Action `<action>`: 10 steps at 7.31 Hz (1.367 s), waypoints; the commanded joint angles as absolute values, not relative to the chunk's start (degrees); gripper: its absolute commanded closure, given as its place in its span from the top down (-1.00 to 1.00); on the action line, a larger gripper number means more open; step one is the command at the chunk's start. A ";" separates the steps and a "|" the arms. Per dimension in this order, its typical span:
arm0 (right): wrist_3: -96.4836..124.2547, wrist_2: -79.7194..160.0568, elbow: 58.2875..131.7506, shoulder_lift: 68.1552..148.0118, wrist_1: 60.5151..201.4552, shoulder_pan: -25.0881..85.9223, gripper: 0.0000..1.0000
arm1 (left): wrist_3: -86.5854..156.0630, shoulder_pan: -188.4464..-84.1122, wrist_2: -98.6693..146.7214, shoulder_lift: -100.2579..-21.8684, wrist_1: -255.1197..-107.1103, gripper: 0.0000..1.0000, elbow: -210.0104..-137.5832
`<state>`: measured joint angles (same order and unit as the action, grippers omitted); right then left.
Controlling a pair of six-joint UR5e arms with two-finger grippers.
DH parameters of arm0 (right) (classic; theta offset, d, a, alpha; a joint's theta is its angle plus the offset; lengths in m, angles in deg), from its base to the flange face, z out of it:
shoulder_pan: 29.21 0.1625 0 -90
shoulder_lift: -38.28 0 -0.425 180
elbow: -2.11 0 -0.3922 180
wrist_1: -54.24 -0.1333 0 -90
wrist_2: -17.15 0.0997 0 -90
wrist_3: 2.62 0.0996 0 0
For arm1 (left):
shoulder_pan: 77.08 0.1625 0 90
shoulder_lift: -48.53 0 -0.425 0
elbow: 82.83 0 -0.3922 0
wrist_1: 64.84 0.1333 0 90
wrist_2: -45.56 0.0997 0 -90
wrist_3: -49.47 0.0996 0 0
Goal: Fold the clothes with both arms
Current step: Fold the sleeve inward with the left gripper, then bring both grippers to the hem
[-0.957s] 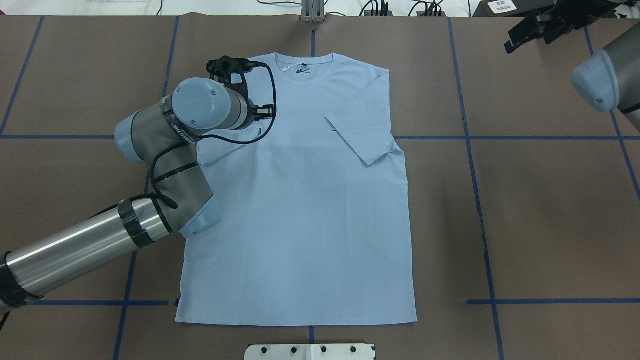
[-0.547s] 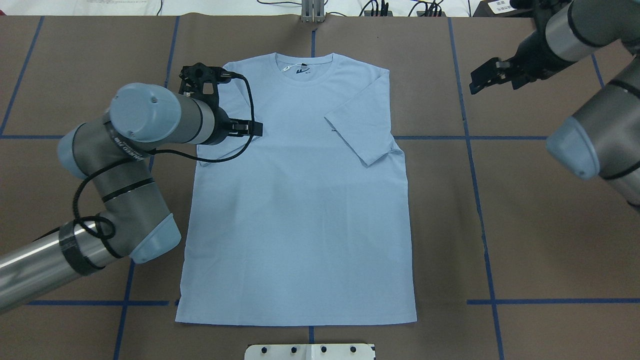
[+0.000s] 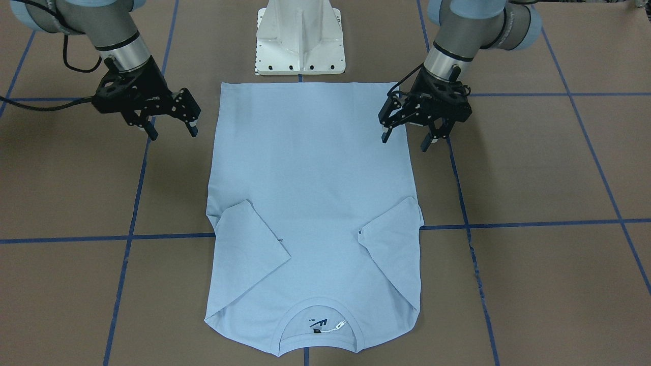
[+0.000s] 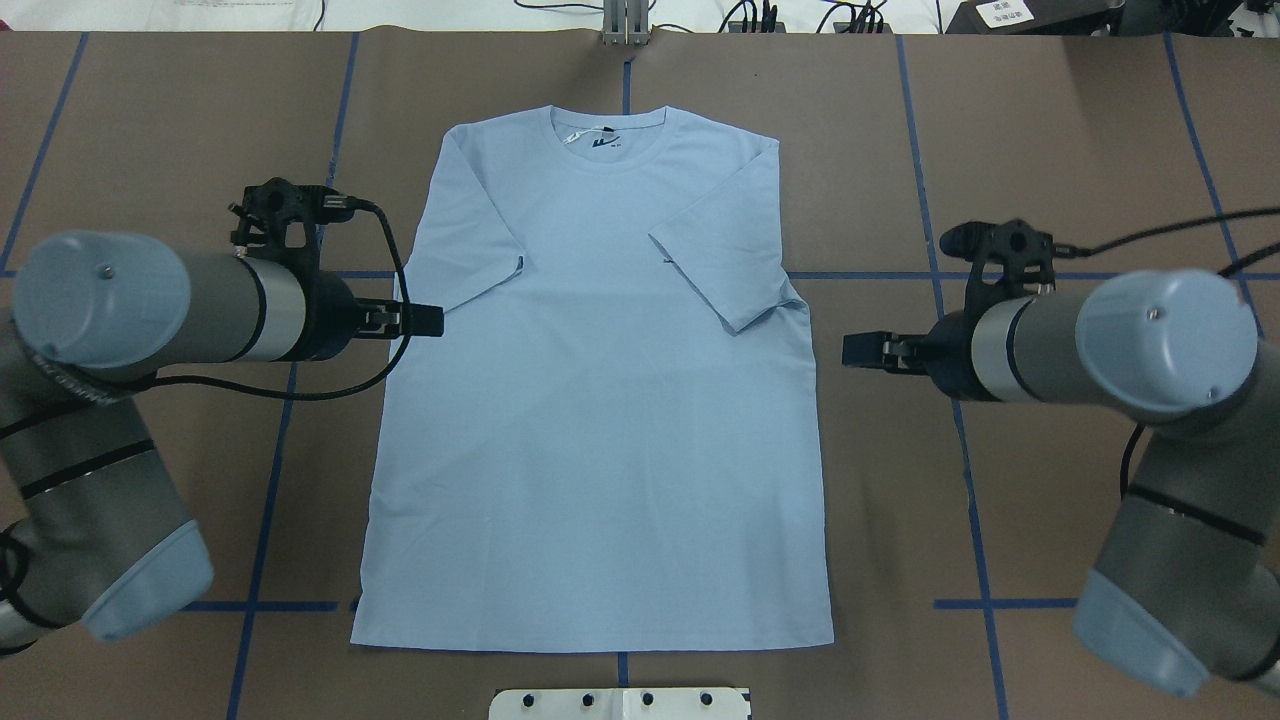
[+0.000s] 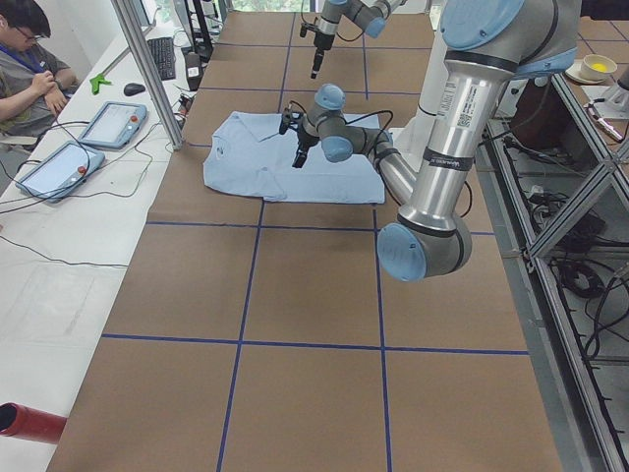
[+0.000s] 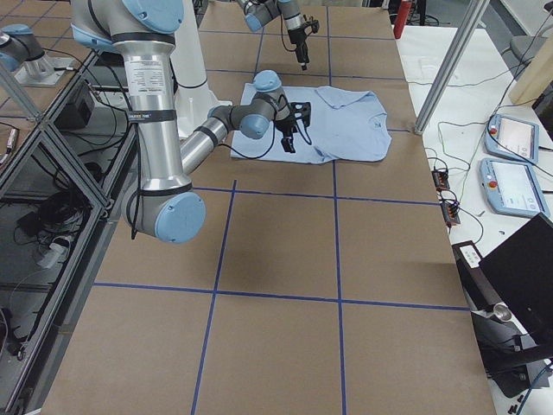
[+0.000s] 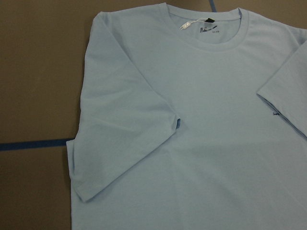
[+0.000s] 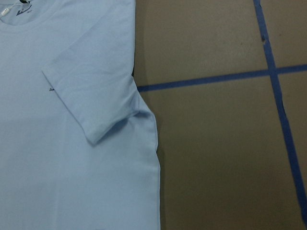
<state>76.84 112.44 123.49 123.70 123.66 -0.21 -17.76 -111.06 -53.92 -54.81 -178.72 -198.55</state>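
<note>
Brown paper crossed by blue tape lines (image 4: 870,275) covers the table (image 4: 900,480). On it the light blue T-shirt (image 4: 600,430) lies flat and smooth, its collar (image 4: 607,140) pointing away from the robot and its hem (image 4: 590,640) just short of the white pedestal (image 3: 300,35). We see both short sleeves turned inward. The left sleeve (image 4: 470,240) and the right sleeve (image 4: 720,250) each rest on the body, so the outline is close to a plain rectangle.

The left gripper (image 3: 405,142) hangs over the shirt's left side edge with its fingers spread and nothing between them. The right gripper (image 3: 173,134) hovers over bare paper near the right side edge, apart from the cloth, and is likewise spread and empty. Neither wrist view shows a finger, only cloth and paper below.

We judge the shirt to be light, thin and limp. It has no stiffness of its own, so any part we lift will sag and trail. The paper looks matte enough to drag at the fabric rather than let it slide. The tucked sleeves are loose flaps and could flop open under a quick or uneven lift.

We would therefore take hold at the side edges, at matching points one per arm. Each pinch should go through both layers where front and back meet. The fingers must come down to the paper to get under that edge. Then we would raise both sides together and low, so the fold line stays straight.
</note>
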 commanded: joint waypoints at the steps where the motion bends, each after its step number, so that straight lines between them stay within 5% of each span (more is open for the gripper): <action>1: 93.89 95.29 128.22 132.55 121.12 -18.14 0.65 | -27.65 -102.97 -49.21 -47.64 -180.31 1.00 -204.46; 3: 99.66 88.54 129.64 132.93 121.82 -27.25 0.58 | -42.04 -93.48 -45.25 -43.77 -180.32 0.34 -206.40; 6: 101.71 85.97 129.73 132.41 124.27 -30.53 0.56 | -50.62 -82.47 -37.86 -39.19 -180.32 0.29 -206.05; 10: 101.71 85.26 129.47 130.39 126.31 -31.15 0.60 | -51.17 -80.16 -36.44 -37.78 -180.24 0.29 -204.47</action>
